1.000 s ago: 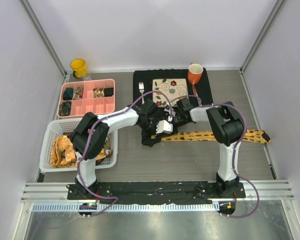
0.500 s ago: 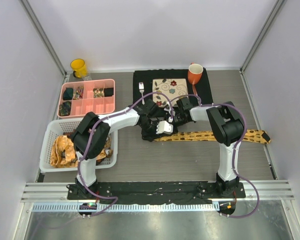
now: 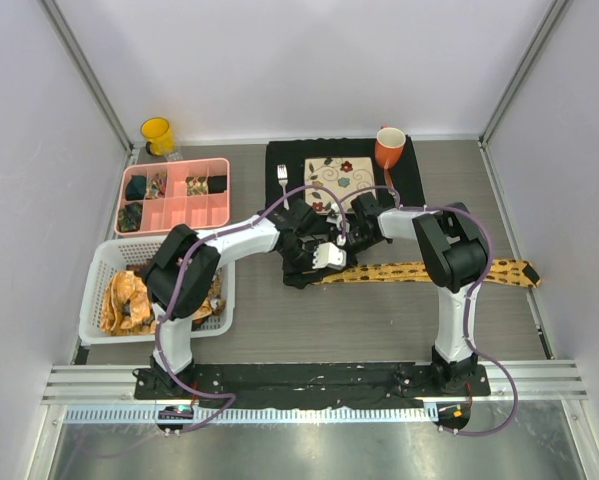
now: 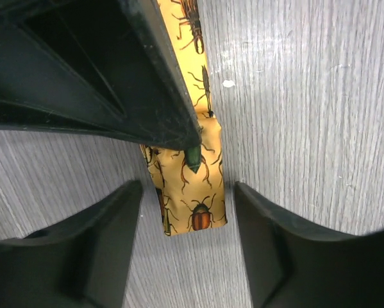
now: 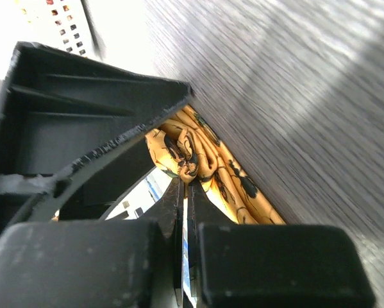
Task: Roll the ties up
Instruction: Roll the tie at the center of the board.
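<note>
You're holding the L gripper (image 4: 186, 192) open astride the folded end of the tie (image 4: 204, 215), w/o touching it. R gripper (image 5: 183, 183) is clenching shut, tips pressing that fold. Tie is lying on table (image 3: 309, 325), stretching right.

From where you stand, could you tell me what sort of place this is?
Probably a lab test cell staged as a home tabletop: white panel walls enclose the wood-grain table, which holds props like an orange mug and pink compartment tray.
</note>
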Available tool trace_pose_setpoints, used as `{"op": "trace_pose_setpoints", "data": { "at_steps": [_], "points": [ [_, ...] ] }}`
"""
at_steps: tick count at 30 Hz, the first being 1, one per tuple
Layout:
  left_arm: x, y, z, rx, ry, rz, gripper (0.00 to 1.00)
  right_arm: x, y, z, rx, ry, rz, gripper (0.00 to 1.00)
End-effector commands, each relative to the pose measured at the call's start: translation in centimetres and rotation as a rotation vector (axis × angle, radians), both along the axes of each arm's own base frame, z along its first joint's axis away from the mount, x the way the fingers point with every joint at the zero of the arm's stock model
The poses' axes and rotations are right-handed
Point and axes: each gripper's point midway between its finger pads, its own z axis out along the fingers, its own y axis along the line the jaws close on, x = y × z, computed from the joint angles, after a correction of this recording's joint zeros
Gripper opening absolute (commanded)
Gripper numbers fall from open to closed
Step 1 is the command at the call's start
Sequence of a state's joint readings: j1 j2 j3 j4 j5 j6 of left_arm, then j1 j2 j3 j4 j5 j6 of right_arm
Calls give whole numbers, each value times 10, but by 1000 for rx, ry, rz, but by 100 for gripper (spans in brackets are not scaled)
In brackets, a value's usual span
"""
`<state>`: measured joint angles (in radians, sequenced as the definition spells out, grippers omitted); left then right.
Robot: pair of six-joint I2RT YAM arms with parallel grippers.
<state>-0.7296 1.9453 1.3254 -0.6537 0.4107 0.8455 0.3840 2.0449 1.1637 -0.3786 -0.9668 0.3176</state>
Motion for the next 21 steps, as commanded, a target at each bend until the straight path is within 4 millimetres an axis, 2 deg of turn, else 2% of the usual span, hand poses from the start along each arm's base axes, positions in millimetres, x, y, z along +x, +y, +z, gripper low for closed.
{"op": "trace_pose_setpoints", "data": {
  "at_steps": [1, 5, 12, 16, 18, 20, 21],
  "points": [
    [0, -5, 5, -12, 10, 33, 68, 8, -3, -4, -27, -35, 8, 1],
    [4, -21, 14, -64, 15, 55, 72, 9, -3, -9, -39, -42, 12, 1],
    [1, -36, 8, -83, -8, 42, 73, 7, -12, -23, -96, -57, 21, 1],
    [3, -32, 7, -62, -15, 71, 67, 8, -20, -31, -145, -81, 28, 1],
    [2, -23, 7, -65, 6, 80, 68, 9, -24, -35, -166, -94, 35, 1],
    [2, -18, 17, -106, 16, 81, 71, 9, -27, -41, -192, -100, 41, 1],
    [3, -8, 15, -110, 25, 90, 72, 9, -29, -42, -199, -100, 41, 1]
  ]
}}
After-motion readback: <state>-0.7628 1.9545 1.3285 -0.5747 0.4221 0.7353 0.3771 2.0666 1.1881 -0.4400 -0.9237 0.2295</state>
